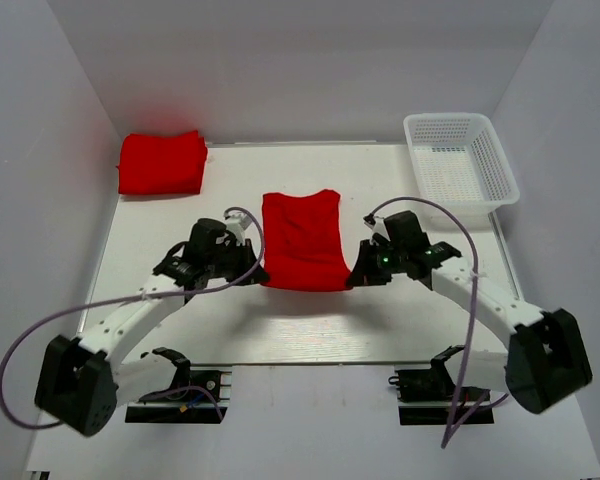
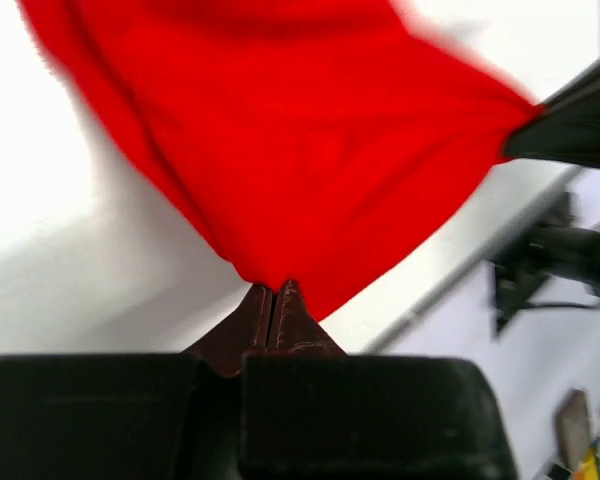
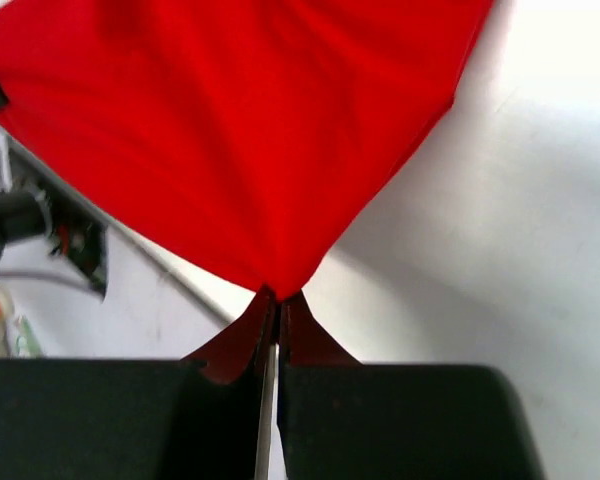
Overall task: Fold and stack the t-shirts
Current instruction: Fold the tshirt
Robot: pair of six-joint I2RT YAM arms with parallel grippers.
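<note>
A bright red t-shirt [image 1: 301, 238] hangs stretched between my two grippers over the middle of the table, its far edge resting on the surface. My left gripper [image 1: 257, 268] is shut on its near left corner; the left wrist view shows the cloth [image 2: 310, 150] pinched at the gripper [image 2: 272, 290]. My right gripper [image 1: 354, 277] is shut on the near right corner; the right wrist view shows the cloth [image 3: 240, 130] pinched at the gripper [image 3: 277, 297]. A folded red t-shirt [image 1: 161, 162] lies at the far left corner.
A white plastic mesh basket [image 1: 460, 160] stands at the far right corner. The white table [image 1: 180, 225] is boxed in by white walls on the left, right and back. The arm bases and cables sit at the near edge.
</note>
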